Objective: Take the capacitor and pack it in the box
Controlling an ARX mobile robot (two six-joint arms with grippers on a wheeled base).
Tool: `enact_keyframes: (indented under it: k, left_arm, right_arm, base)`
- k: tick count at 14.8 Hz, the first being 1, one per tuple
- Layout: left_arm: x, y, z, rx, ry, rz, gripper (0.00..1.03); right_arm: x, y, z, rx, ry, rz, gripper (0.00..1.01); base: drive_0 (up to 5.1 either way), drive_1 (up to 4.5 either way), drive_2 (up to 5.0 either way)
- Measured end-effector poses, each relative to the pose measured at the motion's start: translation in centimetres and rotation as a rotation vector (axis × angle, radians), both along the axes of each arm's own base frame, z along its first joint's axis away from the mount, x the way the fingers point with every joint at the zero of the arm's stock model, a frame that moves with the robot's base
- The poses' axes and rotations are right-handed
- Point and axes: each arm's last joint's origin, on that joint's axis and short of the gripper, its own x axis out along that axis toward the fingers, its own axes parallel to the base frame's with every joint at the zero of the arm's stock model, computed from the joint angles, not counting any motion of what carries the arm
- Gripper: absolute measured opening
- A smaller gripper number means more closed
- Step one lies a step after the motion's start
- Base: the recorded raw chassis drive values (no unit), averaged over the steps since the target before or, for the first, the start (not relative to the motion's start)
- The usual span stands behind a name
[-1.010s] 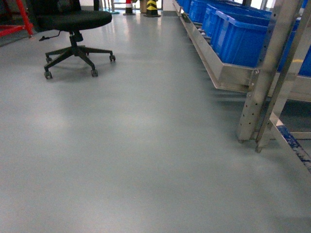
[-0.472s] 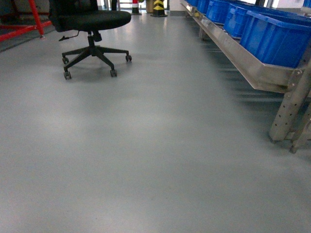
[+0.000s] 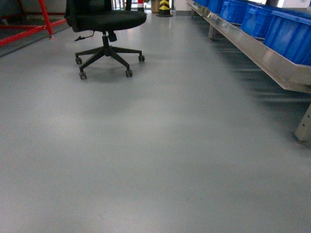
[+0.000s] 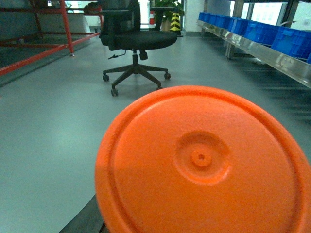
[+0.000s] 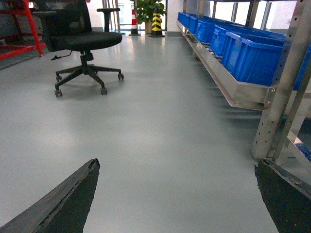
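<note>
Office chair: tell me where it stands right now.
In the head view the black office chair stands upper left on the grey floor, beside the red frame, across the aisle from the blue bins.

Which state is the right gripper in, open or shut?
Open: in the right wrist view its dark fingers sit far apart at both lower corners, bare floor between.

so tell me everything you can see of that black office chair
The black office chair stands upright on the grey floor, far left in the head view. It has a padded black seat, armrests seen from the wrist views, a central column and a five-spoke star base on small castors, all resting on the floor. A lever juts out under the seat. Nothing else touches it; a red frame stands beside it.
</note>
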Motion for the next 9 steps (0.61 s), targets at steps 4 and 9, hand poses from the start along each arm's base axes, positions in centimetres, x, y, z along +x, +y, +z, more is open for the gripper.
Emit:
enact_keyframes:
  k: [4, 9]
  left_arm:
    - [0.00, 0.00, 0.01, 0.000, -0.002, 0.001, 0.44]
    - [0.00, 0.00, 0.00, 0.000, 0.000, 0.002, 0.44]
  right_arm:
    - [0.00, 0.00, 0.03, 0.000, -0.003, -0.001, 0.98]
    - [0.00, 0.00, 0.01, 0.000, -0.002, 0.000, 0.98]
  base:
    - [-4.8, 2.59, 2.6]
    - [-4.8, 2.59, 2.6]
